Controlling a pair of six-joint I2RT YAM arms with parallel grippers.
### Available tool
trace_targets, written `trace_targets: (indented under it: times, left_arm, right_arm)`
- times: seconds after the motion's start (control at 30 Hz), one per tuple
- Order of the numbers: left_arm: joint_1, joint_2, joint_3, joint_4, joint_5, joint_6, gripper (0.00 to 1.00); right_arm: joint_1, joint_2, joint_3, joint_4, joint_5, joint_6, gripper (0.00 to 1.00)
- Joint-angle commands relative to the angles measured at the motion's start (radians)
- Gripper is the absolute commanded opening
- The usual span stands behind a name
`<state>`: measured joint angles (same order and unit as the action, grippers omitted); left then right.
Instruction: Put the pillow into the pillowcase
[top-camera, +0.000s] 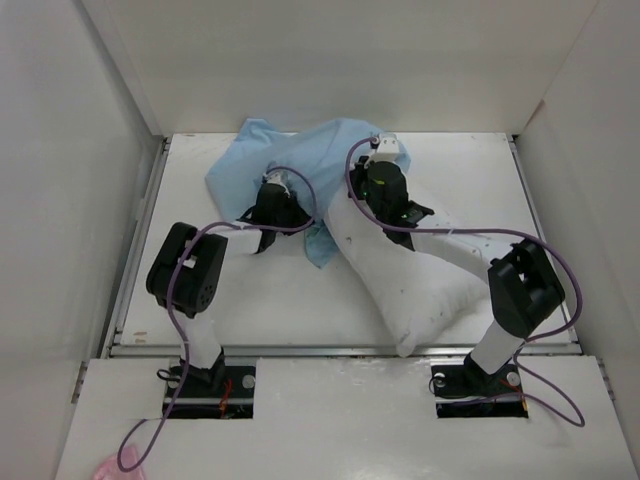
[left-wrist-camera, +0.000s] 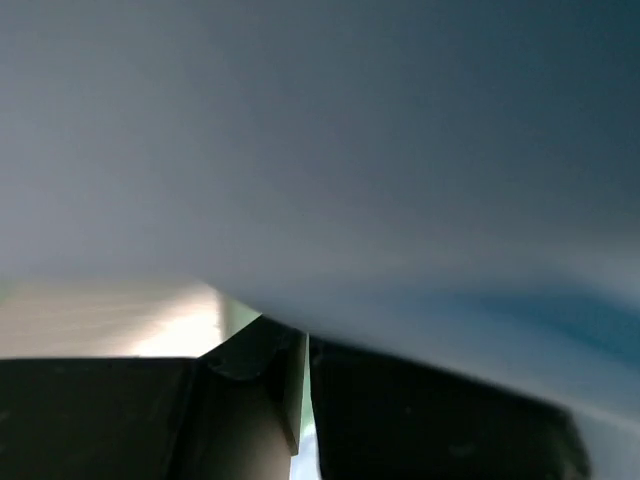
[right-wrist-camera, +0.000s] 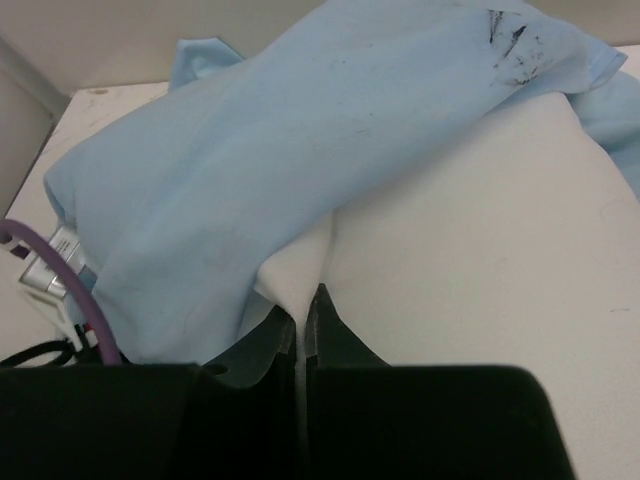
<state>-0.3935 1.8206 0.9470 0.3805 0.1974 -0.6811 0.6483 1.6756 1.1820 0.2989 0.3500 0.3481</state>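
The pillow (top-camera: 420, 285) points far-left, its far end in the pillowcase (top-camera: 255, 160).
Right end effector (right-wrist-camera: 303, 318) pinches the pillow; left end effector (left-wrist-camera: 305, 345) looks closed on the pillowcase.

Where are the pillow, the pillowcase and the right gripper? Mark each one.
pillow (top-camera: 425, 285), top external view, bare middle of its white body.
pillowcase (top-camera: 245, 165), top external view, blue stretch at its far left.
right gripper (right-wrist-camera: 305, 305), right wrist view, between its fingertips, pinching a pillow fold.

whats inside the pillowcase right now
The far end of the pillow goes under the blue pillowcase; the rest lies bare. The fabric hides how deep it reaches and whether it is truly inside.
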Motion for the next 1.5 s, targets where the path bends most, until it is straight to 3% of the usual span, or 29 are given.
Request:
trace_targets:
  times: [0.0,0.17,0.3,0.47,0.57,0.6,0.67,0.77,0.93,1.03,1.07,1.1,1.13,1.17,1.2,1.3,1.37,1.47]
  left_arm:
    - [-0.051,-0.114,-0.039,0.149,0.114,0.015,0.0]
    - [-0.192,-0.323,-0.099,0.063,0.137,0.018,0.0]
    - [-0.303,-0.438,-0.09,-0.072,0.269,0.034,0.0]
    - [-0.389,-0.458,-0.088,-0.214,0.336,0.038,0.0]
    - [-0.415,-0.458,-0.06,-0.262,0.457,0.083,0.0]
    - [-0.415,-0.468,-0.06,-0.262,0.588,0.095,0.0]
    - [-0.424,-0.468,-0.048,-0.325,0.632,0.107,0.0]
    - [-0.424,-0.468,-0.057,-0.335,0.654,0.105,0.0]
    - [-0.424,-0.468,-0.016,-0.417,0.645,0.112,0.0]
    - [-0.412,-0.458,0.045,-0.513,0.633,0.138,0.0]
    - [-0.397,-0.458,0.111,-0.57,0.575,0.188,0.16]
    - [-0.387,-0.458,0.148,-0.625,0.526,0.21,0.44]
    - [-0.378,-0.468,0.192,-0.687,0.457,0.233,0.94]
    - [-0.378,-0.468,0.241,-0.807,0.379,0.256,1.0]
    - [-0.378,-0.468,0.336,-0.857,0.231,0.279,1.0]
    - [-0.378,-0.48,0.471,-0.953,0.093,0.307,1.0]
    - [-0.366,-0.491,0.513,-0.962,0.048,0.316,1.0]
    - [-0.343,-0.475,0.588,-0.962,-0.131,0.325,1.0]
  right_arm:
    - [-0.006,-0.08,0.064,0.158,0.038,0.025,0.0]
    - [-0.006,-0.06,0.041,0.307,0.107,0.025,0.0]
    - [-0.006,-0.051,0.067,0.393,0.178,-0.011,0.0]
    - [-0.006,-0.051,0.085,0.447,0.262,-0.044,0.0]
    - [-0.006,-0.042,0.085,0.447,0.285,-0.064,0.0]
    - [-0.006,-0.033,0.085,0.447,0.285,-0.064,0.0]
    - [-0.006,-0.02,0.039,0.447,0.285,-0.055,0.0]
    - [-0.006,-0.011,-0.021,0.438,0.238,0.014,0.0]
    - [-0.006,-0.046,-0.16,0.346,-0.041,0.098,0.01]
    - [-0.006,-0.131,-0.212,0.31,-0.181,0.132,0.35]
    - [-0.006,-0.187,-0.222,0.268,-0.181,0.132,0.57]
    - [-0.006,-0.215,-0.222,0.257,-0.181,0.118,0.69]
    - [-0.006,-0.241,-0.222,0.243,-0.162,0.098,0.77]
    - [-0.015,-0.266,-0.166,0.151,-0.139,0.089,0.83]
    - [-0.015,-0.308,-0.136,0.11,-0.12,0.063,0.9]
    - [-0.07,-0.338,-0.016,-0.101,-0.108,0.052,0.98]
    - [-0.128,-0.338,0.048,-0.22,-0.138,0.042,1.0]
    - [-0.194,-0.26,0.16,-0.384,-0.148,0.023,1.0]
